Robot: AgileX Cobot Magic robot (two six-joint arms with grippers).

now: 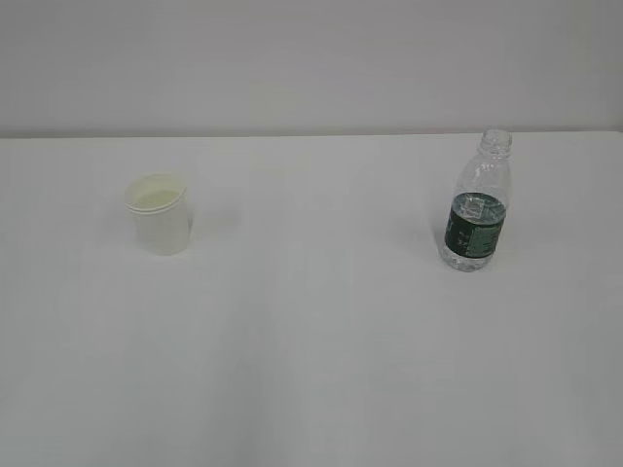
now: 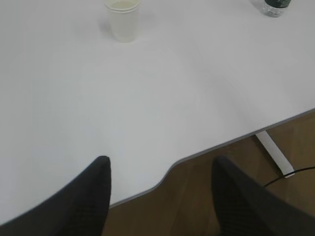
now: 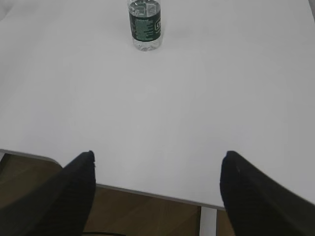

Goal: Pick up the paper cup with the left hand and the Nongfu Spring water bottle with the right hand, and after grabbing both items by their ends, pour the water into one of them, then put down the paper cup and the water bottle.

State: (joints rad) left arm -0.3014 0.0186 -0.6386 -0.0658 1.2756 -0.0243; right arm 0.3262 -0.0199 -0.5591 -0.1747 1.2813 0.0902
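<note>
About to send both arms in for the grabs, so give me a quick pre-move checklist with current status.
1. Paper cup upright on the table: ok.
2. Water bottle upright, uncapped: ok.
3. Left gripper open, empty, back at the table edge: ok.
4. Right gripper open, empty, roughly facing the bottle: ok.
5. Nothing lying between either gripper and its target: ok.
6. Water level in the bottle: cannot tell.
</note>
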